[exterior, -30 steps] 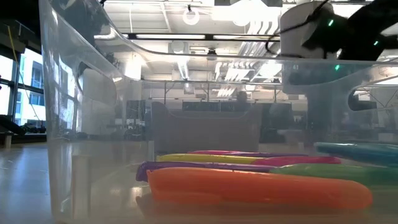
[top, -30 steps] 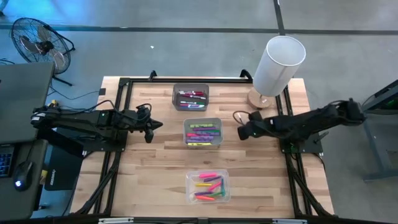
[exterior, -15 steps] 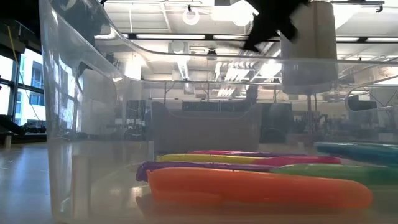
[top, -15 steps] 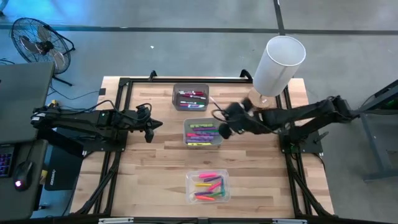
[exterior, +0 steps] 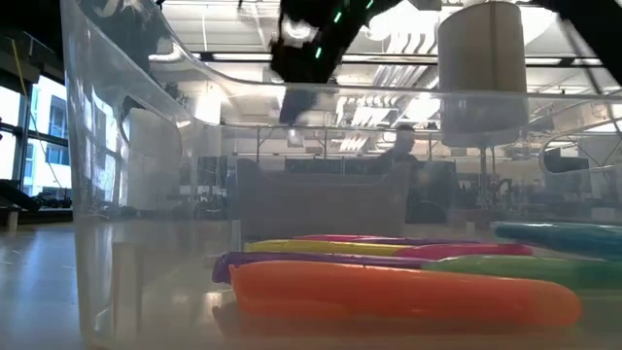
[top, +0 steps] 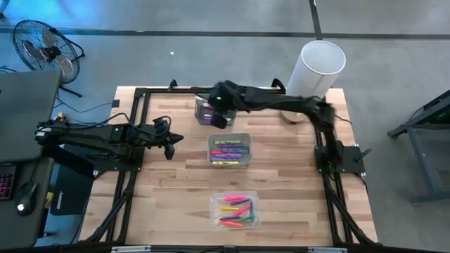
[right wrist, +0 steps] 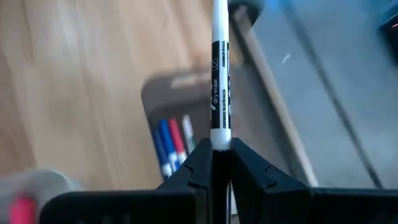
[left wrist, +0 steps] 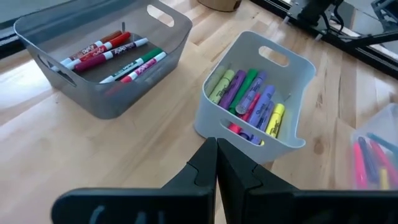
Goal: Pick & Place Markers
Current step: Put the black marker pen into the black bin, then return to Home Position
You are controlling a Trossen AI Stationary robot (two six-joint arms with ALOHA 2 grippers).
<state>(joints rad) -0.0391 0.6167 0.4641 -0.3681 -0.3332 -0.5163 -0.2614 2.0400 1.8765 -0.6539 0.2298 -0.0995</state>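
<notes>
It was a large robotics lab or industrial workshop. The wooden table [top: 176,183] stood on a bare concrete floor [top: 211,17] with a floor fan [top: 43,48] off beyond the left arm. Past the table, the low view showed an open hall with exposed ceiling ducts and strip lights [exterior: 292,73] and a person [exterior: 398,151] among workbenches.

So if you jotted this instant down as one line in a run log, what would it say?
right fingers: shut on white marker | position: above dark bin | left fingers: shut, waiting at table's left
</notes>
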